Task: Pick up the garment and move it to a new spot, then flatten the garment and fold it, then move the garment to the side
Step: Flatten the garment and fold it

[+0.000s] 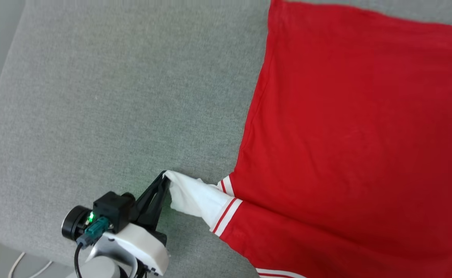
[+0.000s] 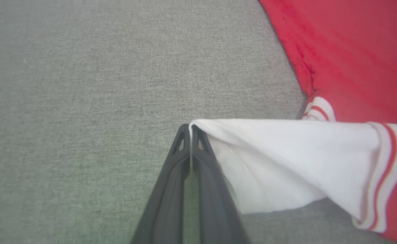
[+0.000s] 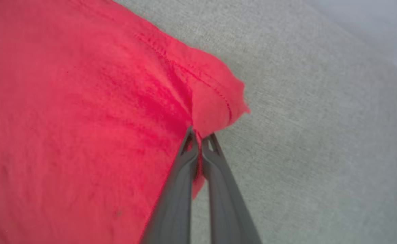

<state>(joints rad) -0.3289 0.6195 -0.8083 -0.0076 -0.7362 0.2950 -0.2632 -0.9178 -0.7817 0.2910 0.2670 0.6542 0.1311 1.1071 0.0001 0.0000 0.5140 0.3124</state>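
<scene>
Surface: you have a grey woven cushion point(image 1: 114, 96) across the left half of the head view.
Item: the garment point(image 1: 345, 135), red, lies spread flat over the right half.
Part: its white sleeve point(image 1: 195, 197), lower centre, stretches leftward.
Left: your left gripper point(image 1: 166, 174), lower left, pinches the sleeve tip.
Right: your right gripper point(image 3: 201, 135), mid-frame in its wrist view, pinches a red hemmed corner.
</scene>
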